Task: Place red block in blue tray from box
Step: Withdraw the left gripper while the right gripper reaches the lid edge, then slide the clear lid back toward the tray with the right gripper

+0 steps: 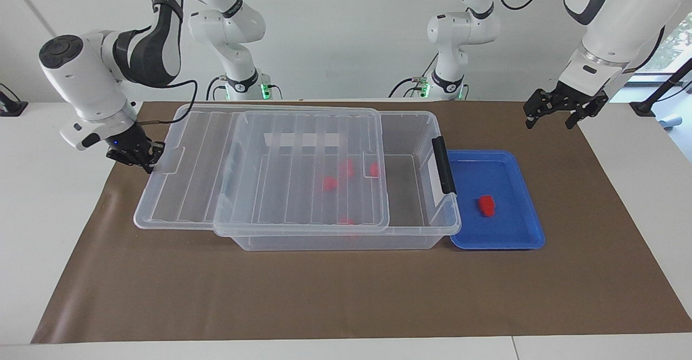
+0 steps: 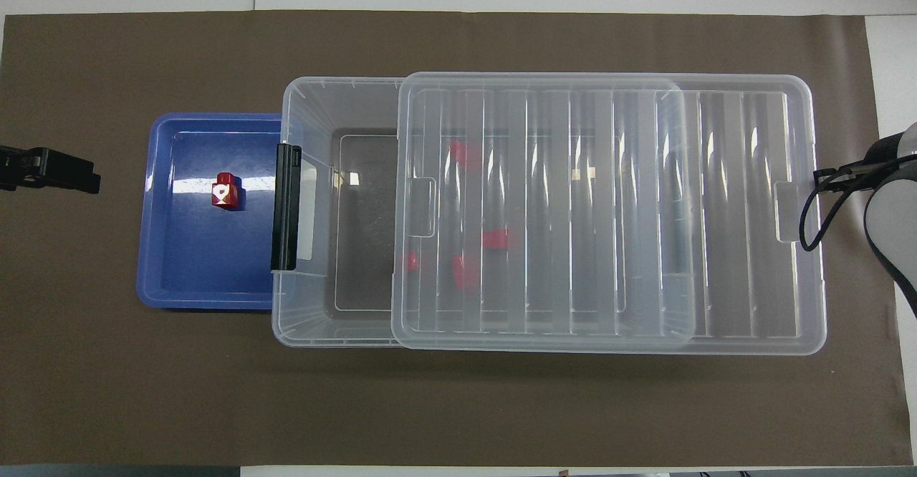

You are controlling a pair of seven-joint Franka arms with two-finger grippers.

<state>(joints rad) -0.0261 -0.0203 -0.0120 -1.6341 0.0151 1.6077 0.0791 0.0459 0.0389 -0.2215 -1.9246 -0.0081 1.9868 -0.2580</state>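
The red block (image 1: pixel 486 205) is bright red, with a small whitish mark on its top in the overhead view. It lies in the blue tray (image 1: pixel 519 238), a saturated, plain blue. The box (image 1: pixel 335 241) is clear, colourless plastic with a black handle (image 1: pixel 444 165) and a whitish strip on its wall. Its lid (image 1: pixel 189 187) is see-through too, patterned with parallel raised ribs. Through the lid the other red blocks (image 1: pixel 328 183) show as paler, pinkish red, probably only dulled by the plastic. The mat (image 1: pixel 346 295) is flat dull brown; the table (image 1: pixel 54 198) around it is white. Both arms are white with dark grey patches, and each hand is black: the left hand (image 1: pixel 558 112) and the right hand (image 1: pixel 134 156).
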